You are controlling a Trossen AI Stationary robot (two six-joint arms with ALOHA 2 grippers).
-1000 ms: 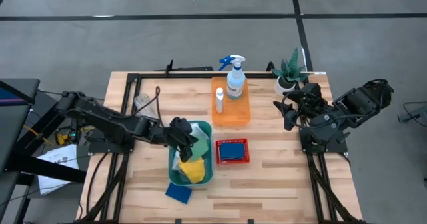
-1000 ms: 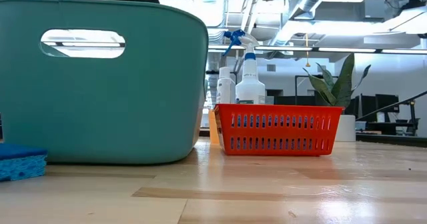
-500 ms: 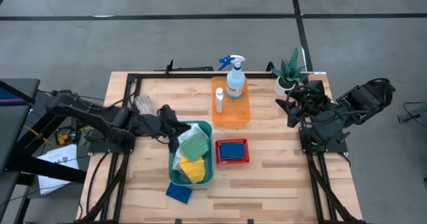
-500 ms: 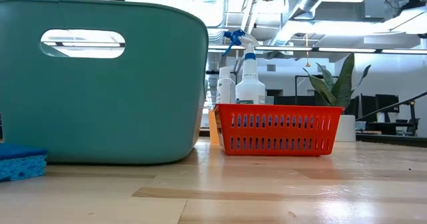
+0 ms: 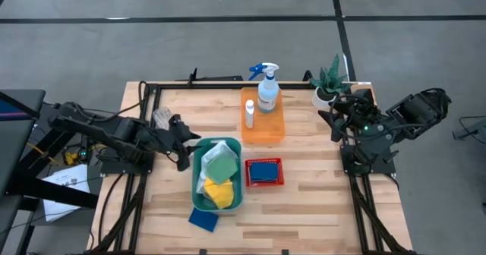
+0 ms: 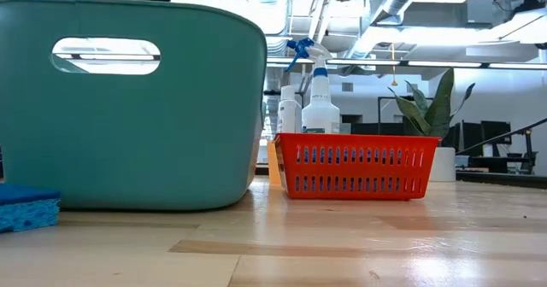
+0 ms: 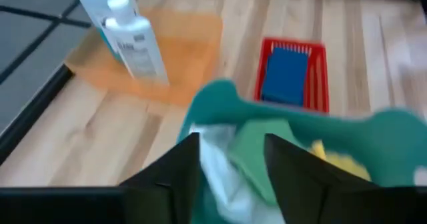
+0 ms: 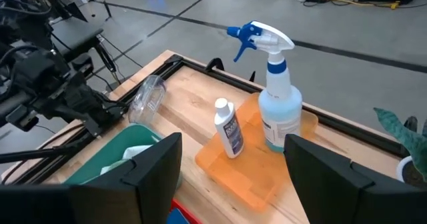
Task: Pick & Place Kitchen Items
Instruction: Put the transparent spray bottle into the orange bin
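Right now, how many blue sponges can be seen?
2: one sponge in the red basket, another on the table before the teal bin. More may hide under the bin's cloths.

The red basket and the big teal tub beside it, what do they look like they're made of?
The red basket looks like moulded plastic: thin walls pierced by even rows of slots and a slight sheen. The teal tub also seems plastic, matte and smooth, with rounded corners and a cut-out handle slot. Both stand on the wooden table, whose surface shows plank grain and glossy reflections.
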